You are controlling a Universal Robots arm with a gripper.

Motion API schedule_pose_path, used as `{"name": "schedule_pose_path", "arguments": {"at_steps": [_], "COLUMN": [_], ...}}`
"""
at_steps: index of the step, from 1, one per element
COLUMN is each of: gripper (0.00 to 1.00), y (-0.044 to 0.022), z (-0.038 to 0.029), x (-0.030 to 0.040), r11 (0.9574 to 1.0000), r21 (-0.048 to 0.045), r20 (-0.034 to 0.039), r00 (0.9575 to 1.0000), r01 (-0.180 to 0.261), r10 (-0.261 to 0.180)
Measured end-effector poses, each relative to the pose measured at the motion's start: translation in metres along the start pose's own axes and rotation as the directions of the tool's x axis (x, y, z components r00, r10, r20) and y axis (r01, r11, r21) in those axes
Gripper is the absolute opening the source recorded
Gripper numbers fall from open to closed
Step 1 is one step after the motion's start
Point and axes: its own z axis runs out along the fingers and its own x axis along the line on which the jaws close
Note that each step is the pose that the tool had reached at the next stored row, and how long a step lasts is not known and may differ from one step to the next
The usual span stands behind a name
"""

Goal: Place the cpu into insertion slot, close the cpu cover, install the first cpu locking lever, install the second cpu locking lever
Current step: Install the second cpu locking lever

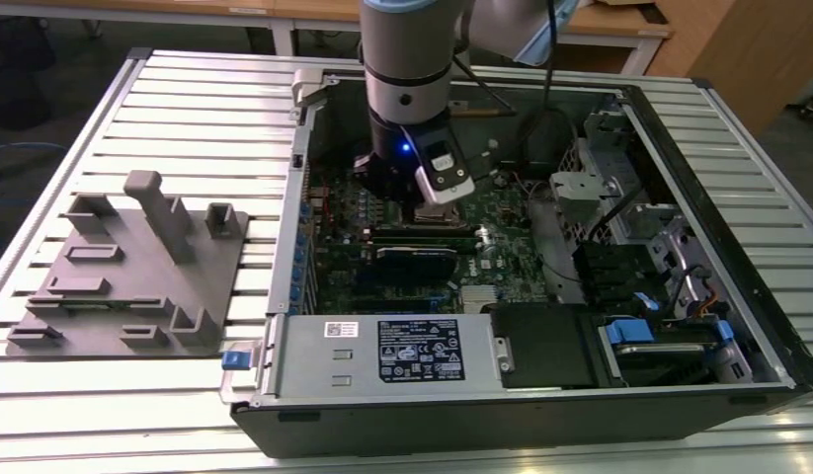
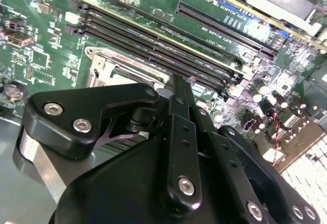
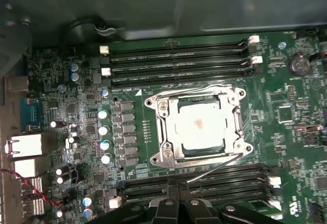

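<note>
Silvery metal frames the cpu (image 3: 200,127), seated in the insertion slot (image 3: 162,132) at the first wrist view's centre with the cpu cover (image 3: 237,124) shut. One thin wire lever (image 3: 214,166) stands loose; the gripper (image 3: 179,192), fingers nearly together, pinches its tip, so the levers appear in hand.

**Tight room around the socket**

You have open air straight above the cpu cover (image 3: 198,126) in the centre of the first wrist view. Long memory slots (image 3: 179,63) fence it on the upper side, a second bank (image 3: 204,185) on the lower. A thin locking lever (image 3: 214,166) slants up beside the lower bank. In the exterior view, the case wall (image 1: 298,197) closes the centre left, and the drive cage (image 1: 617,197) the right.
</note>
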Motion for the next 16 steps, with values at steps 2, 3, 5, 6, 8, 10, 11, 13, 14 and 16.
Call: {"name": "schedule_pose_path", "arguments": {"at_steps": [2, 3, 5, 6, 8, 10, 11, 13, 14, 16], "gripper": [0.11, 0.11, 0.11, 0.11, 0.11, 0.11, 0.11, 0.11, 0.11, 0.11], "y": [-0.0001, -0.0001, -0.0001, 0.0, 0.0, -0.0001, -0.0001, 0.0, 0.0001, 0.0003], "z": [0.001, 0.001, 0.0011, 0.0015, 0.0018, 0.0017, 0.0017, 0.0022, 0.0027, 0.0035], "x": [0.0001, 0.0001, 0.0001, 0.0001, -0.0005, -0.0004, -0.0004, -0.0006, -0.0014, -0.0037], "r11": [1.0, 1.0, 1.0, 1.0, 1.0, 1.0, 1.0, 1.0, 1.0, 1.0], "r21": [0.0001, 0.0001, 0.0002, 0.0005, 0.0048, 0.0057, 0.0058, 0.0055, 0.0053, 0.0056], "r20": [-0.0001, -0.0001, -0.0001, -0.0059, -0.0404, -0.0451, -0.0458, -0.0462, -0.0462, -0.0464], "r00": [1.0, 1.0, 1.0, 1.0, 0.9992, 0.999, 0.9989, 0.9989, 0.9989, 0.9989], "r01": [0.0, 0.0, 0.0, 0.0, -0.002, -0.003, -0.002, -0.003, -0.002, -0.002], "r10": [0.0, 0.0, 0.0, 0.0, 0.002, 0.003, 0.003, 0.003, 0.003, 0.003]}}
